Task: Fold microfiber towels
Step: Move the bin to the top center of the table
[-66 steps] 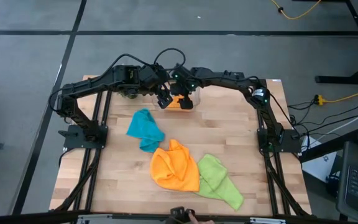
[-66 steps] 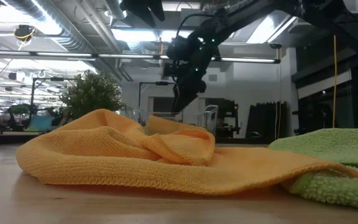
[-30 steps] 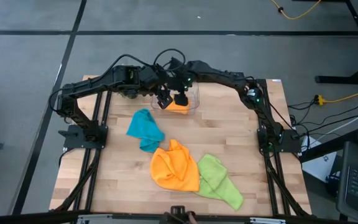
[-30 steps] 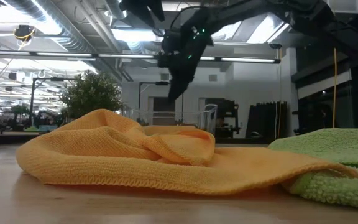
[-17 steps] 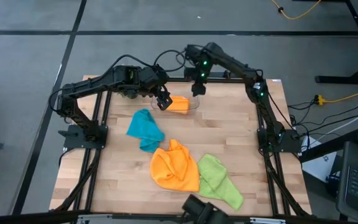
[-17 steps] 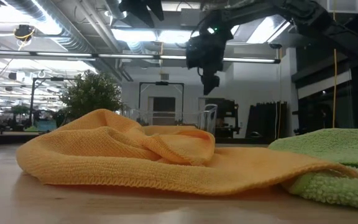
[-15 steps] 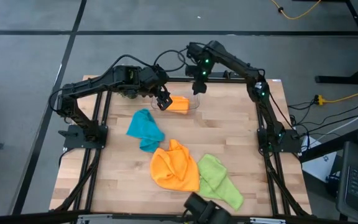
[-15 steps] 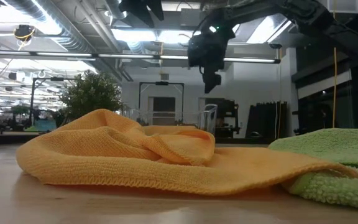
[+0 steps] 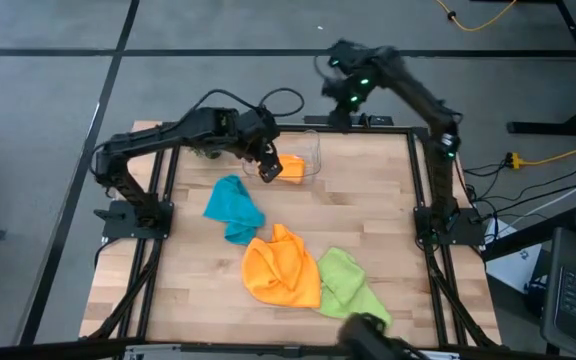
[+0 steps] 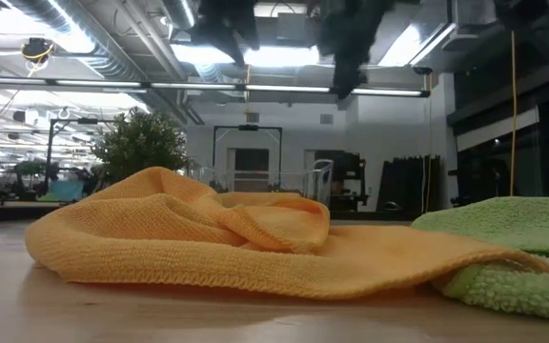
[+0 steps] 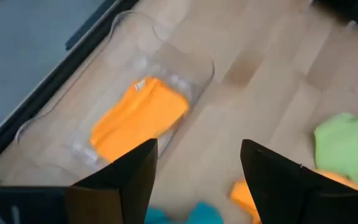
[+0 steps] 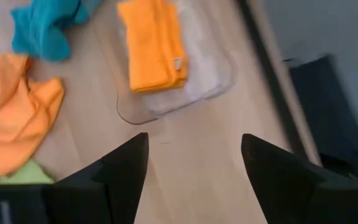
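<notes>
Wooden table (image 9: 368, 200), pale planks, framed by the arms' dark rails. Lying directly on it: a clear plastic tub (image 9: 308, 160) near the far edge, a crumpled teal towel (image 9: 234, 208) left of centre, a loose orange towel (image 9: 283, 266) toward the near side, and a lime green towel (image 9: 353, 288) touching that orange one's right edge. Holding a folded orange towel (image 9: 290, 167) inside the tub, off the wood itself.

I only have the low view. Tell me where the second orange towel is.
Observer: The folded orange towel lies inside the clear tub at the table's far edge.
Operator: Report the end effectors.
Observer: The left end effector hangs open beside the tub; the right end effector is open, raised beyond the table's far edge.
Operator: Name what's left unfolded.
Observer: The teal towel, the crumpled orange towel and the green towel.
</notes>
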Controlling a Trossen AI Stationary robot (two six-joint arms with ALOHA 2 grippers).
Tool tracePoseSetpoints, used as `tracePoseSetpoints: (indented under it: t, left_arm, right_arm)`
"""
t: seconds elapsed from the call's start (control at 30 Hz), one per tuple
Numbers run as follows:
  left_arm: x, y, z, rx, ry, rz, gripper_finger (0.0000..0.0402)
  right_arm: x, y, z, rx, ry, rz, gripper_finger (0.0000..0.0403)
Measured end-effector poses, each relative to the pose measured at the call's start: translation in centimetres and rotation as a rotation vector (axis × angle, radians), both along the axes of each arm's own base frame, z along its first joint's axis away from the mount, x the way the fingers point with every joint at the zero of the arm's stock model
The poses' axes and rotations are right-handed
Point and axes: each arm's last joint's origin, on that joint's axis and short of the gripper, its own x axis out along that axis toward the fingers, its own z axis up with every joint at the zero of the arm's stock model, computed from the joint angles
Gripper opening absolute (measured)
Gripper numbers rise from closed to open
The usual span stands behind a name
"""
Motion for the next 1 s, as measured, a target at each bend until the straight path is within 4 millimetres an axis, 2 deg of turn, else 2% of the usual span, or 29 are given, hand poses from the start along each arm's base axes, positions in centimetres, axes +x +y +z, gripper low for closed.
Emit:
tracePoseSetpoints:
  t: [0.07,0.2,0.37,0.47,0.6,0.7,0.83,1.0]
  left_arm:
    - [1.5,0.7,-0.8,0.001,-0.085,-0.005,0.0225]
    - [4.0,2.2,-3.1,-0.04,-0.115,-0.02,0.0225]
    - [5.8,4.5,-7.7,-0.05,0.047,-0.033,0.0221]
    - [6.8,6.1,-9.5,-0.064,0.045,-0.049,0.0217]
    - [8.5,7.5,-13.6,-0.105,0.113,-0.074,0.0213]
    - [10.3,8.3,-15.4,-0.085,0.134,-0.109,0.0213]
    - [12.9,8.8,-16.1,-0.046,0.114,-0.147,0.0213]
    - [15.9,9.0,-15.5,0.028,0.064,-0.222,0.021]
  right_arm:
    - [-1.8,1.2,2.4,-0.053,-0.036,-0.051,0.0258]
    - [-5.8,4.5,7.0,-0.159,-0.126,-0.151,0.0258]
    - [-11.0,9.1,11.4,-0.253,-0.26,-0.284,0.0258]
    - [-14.1,11.9,13.3,-0.291,-0.351,-0.3,0.0258]
    - [-17.5,14.7,14.7,-0.305,-0.453,-0.351,0.0258]
    - [-19.2,16.1,15.3,-0.34,-0.491,-0.395,0.0258]
    - [-20.6,17.2,15.7,-0.35,-0.531,-0.421,0.0258]
    - [-21.4,17.7,15.8,-0.355,-0.552,-0.444,0.0258]
